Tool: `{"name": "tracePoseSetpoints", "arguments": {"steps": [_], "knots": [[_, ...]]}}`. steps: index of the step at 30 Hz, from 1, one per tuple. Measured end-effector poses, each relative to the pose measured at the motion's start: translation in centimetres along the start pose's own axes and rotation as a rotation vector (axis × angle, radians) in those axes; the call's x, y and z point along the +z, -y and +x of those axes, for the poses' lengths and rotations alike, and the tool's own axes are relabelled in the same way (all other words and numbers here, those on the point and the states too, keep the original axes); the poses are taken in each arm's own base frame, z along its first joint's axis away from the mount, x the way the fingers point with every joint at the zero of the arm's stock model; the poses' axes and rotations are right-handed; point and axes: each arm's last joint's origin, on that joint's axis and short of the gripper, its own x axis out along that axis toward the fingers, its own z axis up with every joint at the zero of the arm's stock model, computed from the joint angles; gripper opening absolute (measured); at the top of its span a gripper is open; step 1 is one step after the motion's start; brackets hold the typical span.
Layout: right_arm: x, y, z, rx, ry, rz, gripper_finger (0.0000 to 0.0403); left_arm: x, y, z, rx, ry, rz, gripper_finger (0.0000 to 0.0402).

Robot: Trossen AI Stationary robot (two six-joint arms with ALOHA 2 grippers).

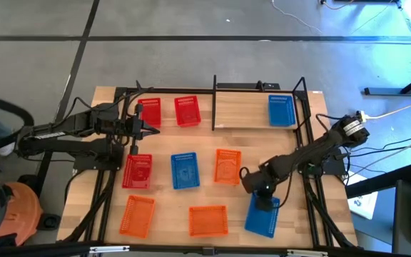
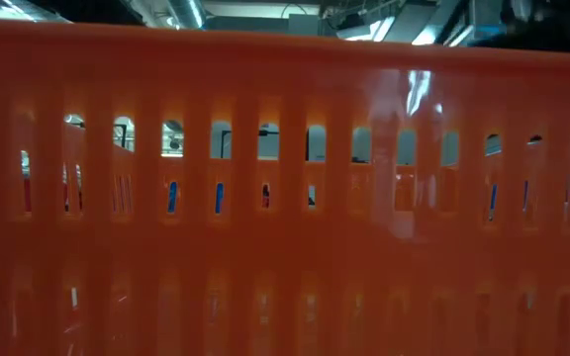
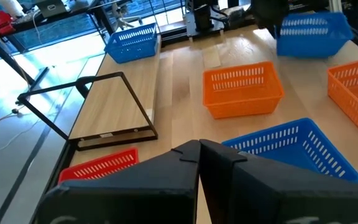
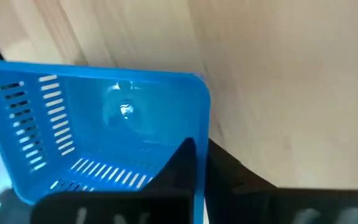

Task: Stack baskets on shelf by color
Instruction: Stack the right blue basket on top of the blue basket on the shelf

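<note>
nine baskets show from above, placed here against the shelf [image 1: 241, 107], a light board in black posts at the far side of the bench [image 1: 105, 218]. one blue basket [image 1: 281, 111] sits on the shelf's right end. two red baskets [image 1: 187, 111] lie just left of the shelf, with the left gripper [image 1: 150, 128] beside them, its fingers pressed together on nothing. a row lies nearer than the shelf: a red basket [image 1: 138, 171], a blue one [image 1: 185, 171], an orange one [image 1: 227, 166]. nearer still are two orange baskets [image 1: 137, 215]. the right gripper [image 1: 262, 193] pinches the far rim of the third blue basket [image 1: 265, 215], well off the shelf at the near right.

the low view is filled by an orange basket wall [image 2: 285, 198]; slivers of blue and red show through its slots.

past the left wrist, closed fingers [image 3: 197, 155] point over the middle blue basket [image 3: 291, 146] and an orange basket [image 3: 242, 90], with the shelf [image 3: 114, 112] beyond.

the right wrist shows a finger [image 4: 182, 165] closed on the blue basket's rim [image 4: 201, 143] over bare wood.
</note>
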Motion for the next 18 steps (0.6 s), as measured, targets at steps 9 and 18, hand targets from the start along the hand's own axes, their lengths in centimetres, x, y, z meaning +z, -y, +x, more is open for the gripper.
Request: {"name": "tracePoseSetpoints", "arguments": {"steps": [9, 18], "knots": [[0.6, 2.6, -12.0, -0.205, -0.086, -0.098, 0.0003, 0.0, 0.0, 0.0, -0.001, 0.0, 0.0, 0.0], [2.3, 8.7, -20.6, -0.349, 0.183, -0.232, 0.0002, 0.1, 0.1, 0.0, -0.039, 0.018, 0.0, 0.0]]}}
